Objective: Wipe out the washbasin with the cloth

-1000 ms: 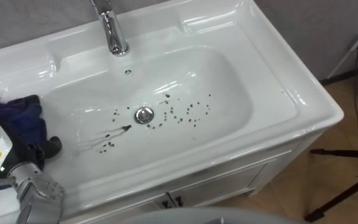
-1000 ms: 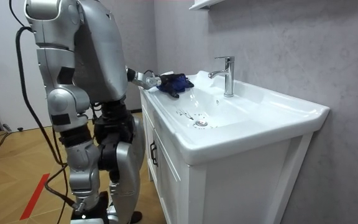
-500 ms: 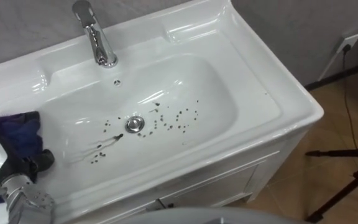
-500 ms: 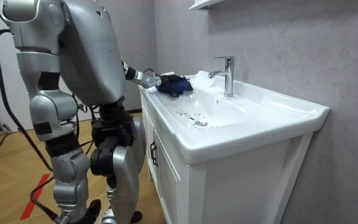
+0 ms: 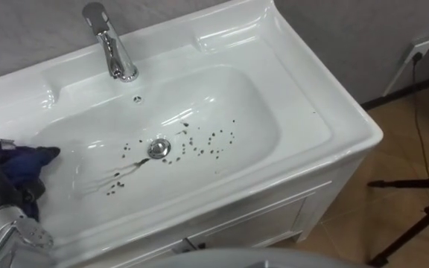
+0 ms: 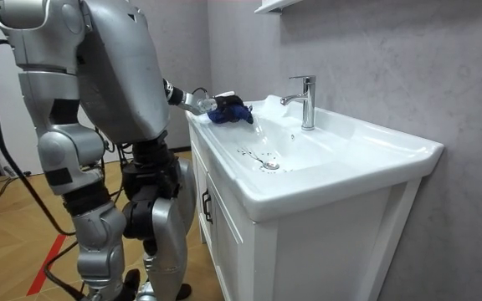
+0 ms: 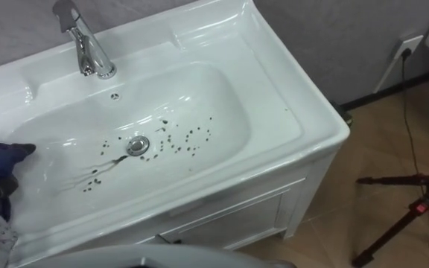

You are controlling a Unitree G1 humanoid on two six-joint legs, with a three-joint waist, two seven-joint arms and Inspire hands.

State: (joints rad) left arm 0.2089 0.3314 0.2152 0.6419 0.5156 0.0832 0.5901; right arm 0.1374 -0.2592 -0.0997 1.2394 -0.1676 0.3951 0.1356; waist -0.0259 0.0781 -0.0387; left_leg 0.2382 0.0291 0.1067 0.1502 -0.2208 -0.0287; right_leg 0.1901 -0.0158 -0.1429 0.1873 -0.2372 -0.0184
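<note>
Closing on a dark blue cloth (image 5: pixel 22 161), the left hand (image 5: pixel 10 195) rested on the basin (image 5: pixel 304 112) at its left rim; pressing it flat across the specks (image 5: pixel 203 141) near the drain (image 5: pixel 157 148) seemed best.

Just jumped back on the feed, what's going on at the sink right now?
The robot stands at the white basin with its left hand closing on a dark blue cloth at the basin's left side. Dark specks and a smear lie scattered around the drain, in front of the faucet. The cloth is apart from the specks, so that patch is not yet wiped.
</note>
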